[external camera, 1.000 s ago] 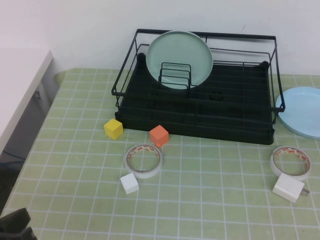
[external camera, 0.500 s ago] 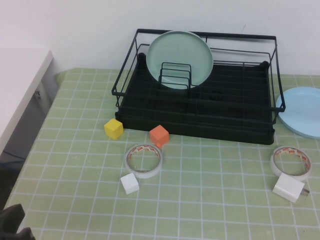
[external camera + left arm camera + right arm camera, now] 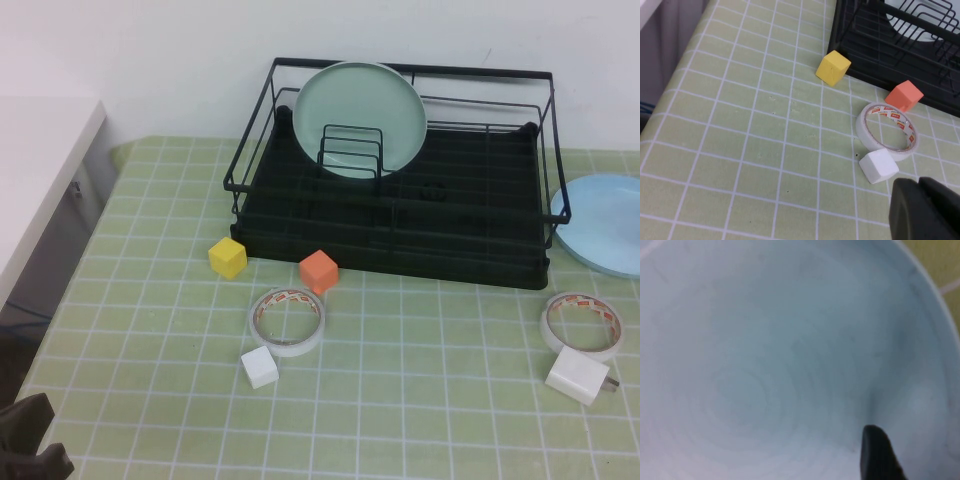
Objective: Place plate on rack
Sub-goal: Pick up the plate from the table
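The blue plate [image 3: 603, 222] lies flat on the bench [image 3: 420, 400] just beside the rack's [image 3: 400, 215] right end, running off the high view's right edge. The right hand [image 3: 879, 452] hangs close over the plate; whether it is apart or together cannot be told. The left hand [image 3: 28, 450] sits at the bench's near left corner, likewise unreadable. A green plate [image 3: 360, 118] stands in the rack's left back dividers.

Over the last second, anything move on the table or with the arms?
Slight shifts only. The light blue plate at the table's right edge nudged a little leftward toward the rack; the right gripper is just over it in the right wrist view. The left gripper, at the near-left corner, shifted slightly. Mint-green plate, cubes, tape rolls and charger unchanged.
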Robot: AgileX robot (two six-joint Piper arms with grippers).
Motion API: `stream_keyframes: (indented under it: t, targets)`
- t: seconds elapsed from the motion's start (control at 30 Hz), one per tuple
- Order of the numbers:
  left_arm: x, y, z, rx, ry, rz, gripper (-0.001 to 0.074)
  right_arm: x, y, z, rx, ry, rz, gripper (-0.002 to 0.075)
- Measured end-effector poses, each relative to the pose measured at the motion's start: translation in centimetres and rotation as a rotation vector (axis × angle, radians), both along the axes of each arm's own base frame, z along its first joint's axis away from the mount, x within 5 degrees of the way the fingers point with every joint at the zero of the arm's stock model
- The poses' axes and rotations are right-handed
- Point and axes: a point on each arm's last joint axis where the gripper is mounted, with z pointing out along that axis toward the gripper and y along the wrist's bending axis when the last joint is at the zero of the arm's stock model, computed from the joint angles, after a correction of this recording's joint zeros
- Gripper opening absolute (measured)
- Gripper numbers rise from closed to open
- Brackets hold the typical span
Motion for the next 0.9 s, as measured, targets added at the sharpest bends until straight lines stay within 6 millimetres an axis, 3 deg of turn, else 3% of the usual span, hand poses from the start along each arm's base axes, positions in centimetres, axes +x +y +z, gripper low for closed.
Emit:
stream_keyframes:
  t: [0.3, 0.5, 0.63, 0.77, 0.9]
  targets:
    - [0.1, 0.0, -0.1, 0.002, 0.005, -0.001, -0.0001, 0.0, 0.1, -0.9, 0.011, 0.032, -0.010, 0.0293]
    - [0.3, -0.1, -0.3, -0.004, 0.011, 0.000, -0.0001, 0.0, 0.0, -1.0, 0.001, 0.037, -0.003, 0.0089]
    - [0.5, -0.2, -0.6, -0.036, 0.038, 0.017, -0.0001, 0.2, 0.0, -0.8, 0.007, 0.014, -0.014, 0.0034]
    - [0.6, -0.3, -0.4, -0.084, 0.019, 0.026, -0.0001, 0.0, -0.2, 0.5, -0.048, 0.026, -0.006, 0.0026]
    - [0.7, -0.5, 0.0, -0.149, -0.008, 0.035, -0.0001, -0.8, -1.1, 4.3, -0.219, 0.052, 0.029, 0.0018]
